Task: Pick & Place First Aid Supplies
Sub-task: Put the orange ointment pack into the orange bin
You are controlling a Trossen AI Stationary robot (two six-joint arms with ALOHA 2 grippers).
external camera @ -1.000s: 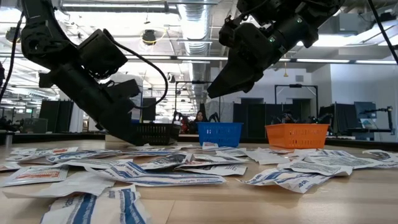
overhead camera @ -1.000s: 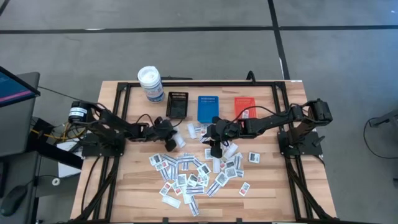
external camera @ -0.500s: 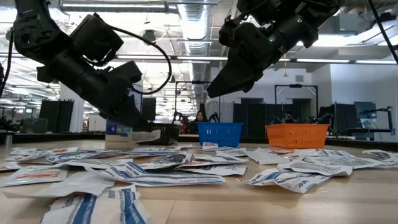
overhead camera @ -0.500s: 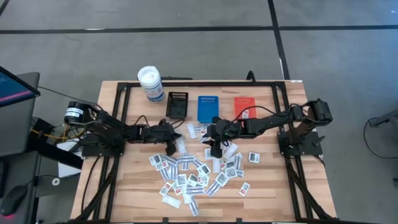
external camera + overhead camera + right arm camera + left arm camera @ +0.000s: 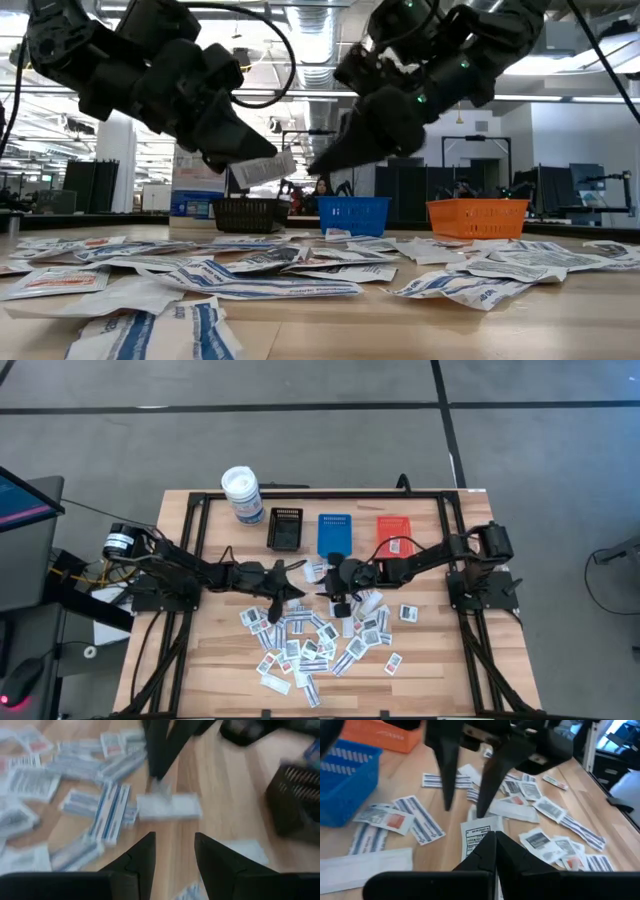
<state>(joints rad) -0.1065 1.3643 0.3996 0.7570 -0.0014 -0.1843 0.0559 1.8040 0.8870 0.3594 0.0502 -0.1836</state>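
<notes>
Many small white packets, the first aid supplies (image 5: 310,635), lie spread over the table's middle and near part. My left gripper (image 5: 288,580) is shut on one white packet (image 5: 262,170) and holds it up over the table. That packet also shows in the left wrist view (image 5: 481,832) and the right wrist view (image 5: 167,806). My right gripper (image 5: 335,592) stands open just right of it, its two fingers (image 5: 447,770) slanting down beyond the packet's free end. Nothing is between them. My left gripper pinches the packet's near end (image 5: 485,840) between its two fingers. The fingers come almost level from the table's left and lie along the packet. The packet sticks out past the fingertips toward the right gripper, on edge, lifted clear of the table (image 5: 330,330).
At the table's far side a black tray (image 5: 285,528), a blue tray (image 5: 334,532) and an orange tray (image 5: 393,530) stand in a row. A white canister (image 5: 242,495) stands left of them. A black frame (image 5: 320,493) borders the table.
My left gripper has risen from the table with the packet, tipped from pointing down to almost level, and gone toward the table's right. The packet is now lifted clear. My right gripper has sunk a little, rolled, and come closer to the left gripper.
</notes>
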